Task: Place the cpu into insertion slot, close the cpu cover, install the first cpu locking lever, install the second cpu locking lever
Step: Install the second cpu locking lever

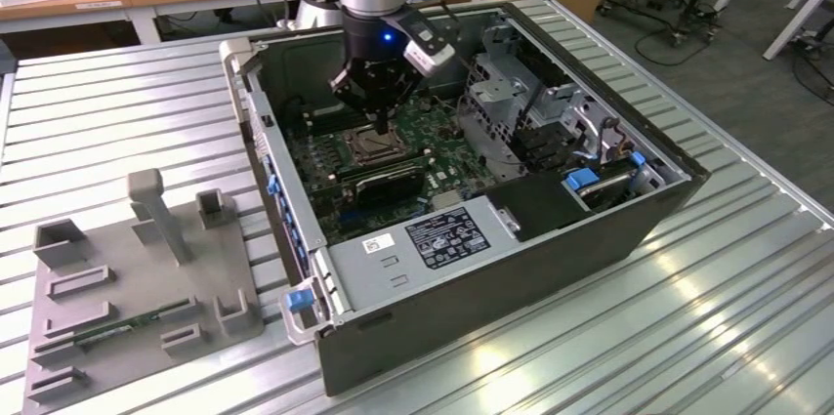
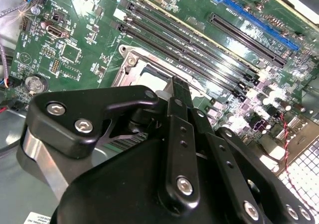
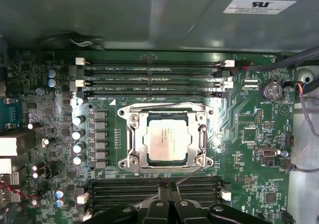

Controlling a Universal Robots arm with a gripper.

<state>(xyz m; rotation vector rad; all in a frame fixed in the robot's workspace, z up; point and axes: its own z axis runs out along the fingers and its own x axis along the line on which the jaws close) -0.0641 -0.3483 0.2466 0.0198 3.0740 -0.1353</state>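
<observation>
The cpu (image 3: 167,140) lies flat in the insertion slot (image 3: 130,160) on the green board. The cpu cover (image 3: 140,124) is down over it, and the chip shows through its window. One thin wire lever (image 3: 164,105) runs along one edge of the slot. Another lever (image 3: 189,175) slants off a corner of the slot to my fingertips. My gripper (image 3: 172,190) hovers just off that side of the slot, fingers pressed together. In the exterior view the gripper (image 1: 379,128) points down at the slot (image 1: 369,148) inside the open case. In the second wrist view my fingers (image 2: 180,92) partly hide the cpu (image 2: 152,77).
Black memory slots (image 3: 149,77) flank the slot on two sides. A black finned block (image 1: 387,184), a power supply (image 1: 437,237) and a metal drive cage (image 1: 521,93) crowd the case. A grey fixture tray (image 1: 131,288) lies on the slatted table at the exterior view's left.
</observation>
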